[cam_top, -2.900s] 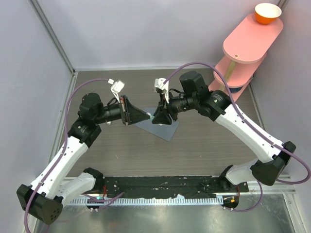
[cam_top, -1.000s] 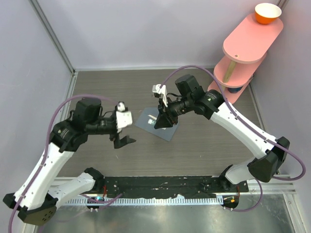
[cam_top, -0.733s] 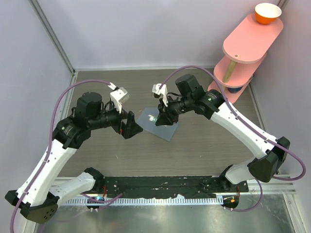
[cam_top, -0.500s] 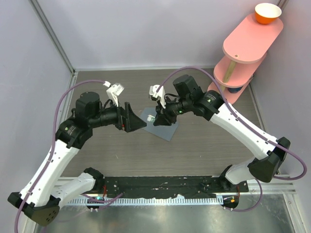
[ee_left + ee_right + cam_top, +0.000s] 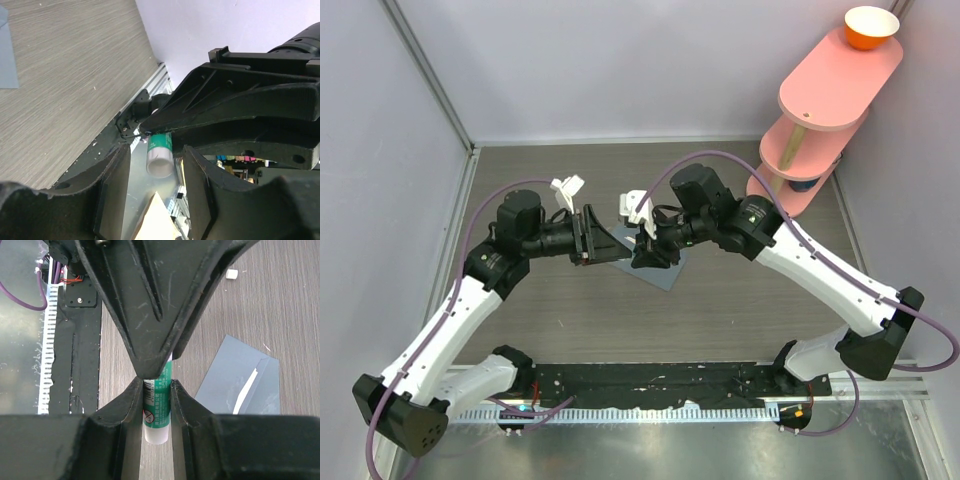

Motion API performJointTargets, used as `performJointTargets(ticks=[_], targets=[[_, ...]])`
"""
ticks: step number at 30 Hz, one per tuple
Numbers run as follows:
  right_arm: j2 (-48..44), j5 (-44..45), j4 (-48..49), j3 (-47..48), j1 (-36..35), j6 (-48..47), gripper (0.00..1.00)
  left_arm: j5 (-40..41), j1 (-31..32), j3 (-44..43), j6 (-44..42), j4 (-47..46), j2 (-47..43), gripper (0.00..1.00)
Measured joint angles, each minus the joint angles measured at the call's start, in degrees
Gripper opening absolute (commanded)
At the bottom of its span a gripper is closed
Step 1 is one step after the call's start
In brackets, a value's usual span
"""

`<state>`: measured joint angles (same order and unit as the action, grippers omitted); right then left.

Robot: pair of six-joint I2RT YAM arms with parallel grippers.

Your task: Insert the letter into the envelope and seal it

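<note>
The right claw [image 5: 156, 385] is clamped on a green-and-white glue stick tube [image 5: 156, 412], held above the flat slate blue-grey paper envelope [image 5: 663, 272]; the left claw [image 5: 156, 152] meets it from the envelope's left side, jaws apart, one either side of the tube's white end with a thin gap showing; the envelope lies flat on the grey wood-grain bench [image 5: 570, 320] beneath both claws, a white strip along its flap.
</note>
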<state>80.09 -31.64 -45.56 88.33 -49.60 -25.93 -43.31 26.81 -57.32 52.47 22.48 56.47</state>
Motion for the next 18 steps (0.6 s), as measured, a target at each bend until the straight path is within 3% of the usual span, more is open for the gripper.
performJointTargets(ticks=[6, 12, 15, 18], targets=[[-0.1, 0.6, -0.1, 0.1, -0.7, -1.0, 0.01, -1.1, 0.0, 1.4, 2.3, -3.1, -0.3, 0.30], [-0.1, 0.9, -0.2, 0.2, -0.7, -0.9, 0.01, -1.8, -0.1, 2.6, 2.6, -5.1, -0.8, 0.24], [-0.1, -0.1, -0.1, 0.2, -0.7, -0.1, 0.01, -2.2, -0.1, 3.7, -0.4, -6.4, -2.3, 0.13], [0.2, -3.8, 0.2, 0.2, -0.7, 1.7, 0.01, -4.3, -0.1, 5.2, -9.2, -8.2, -5.4, 0.11]])
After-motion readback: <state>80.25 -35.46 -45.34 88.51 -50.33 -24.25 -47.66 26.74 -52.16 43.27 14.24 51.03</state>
